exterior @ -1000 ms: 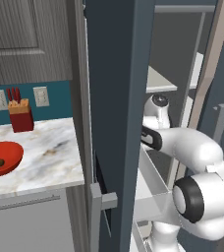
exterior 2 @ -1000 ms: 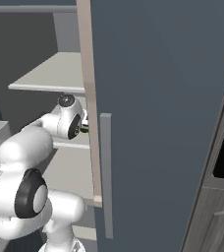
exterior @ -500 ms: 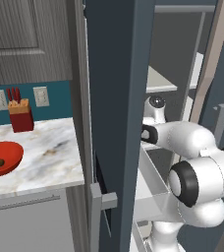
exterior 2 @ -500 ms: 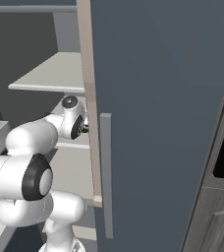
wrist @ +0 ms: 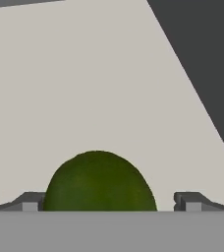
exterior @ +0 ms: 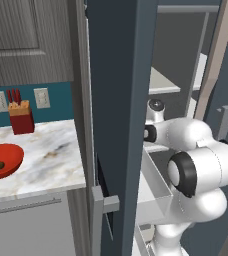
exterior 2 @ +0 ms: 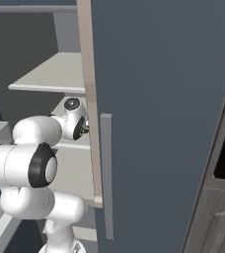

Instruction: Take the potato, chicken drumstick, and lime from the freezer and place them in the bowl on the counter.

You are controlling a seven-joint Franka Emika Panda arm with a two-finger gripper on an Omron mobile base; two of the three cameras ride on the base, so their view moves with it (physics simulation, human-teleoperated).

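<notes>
Green lime (wrist: pixel 100 181) between spread tool (wrist: pixel 109 201) fingertips, not gripped; bare pale freezer (wrist: pixel 84 88) shelf beyond.

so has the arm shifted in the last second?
Yes. In the left base view its elbow has swung slightly higher against the freezer door.

- Readable text, labels, brands, numbers, signs: none are showing in any view.
- Freezer (exterior: pixel 118 100) door and counter (exterior: pixel 46 160): both are showing unmarked surfaces.
</notes>
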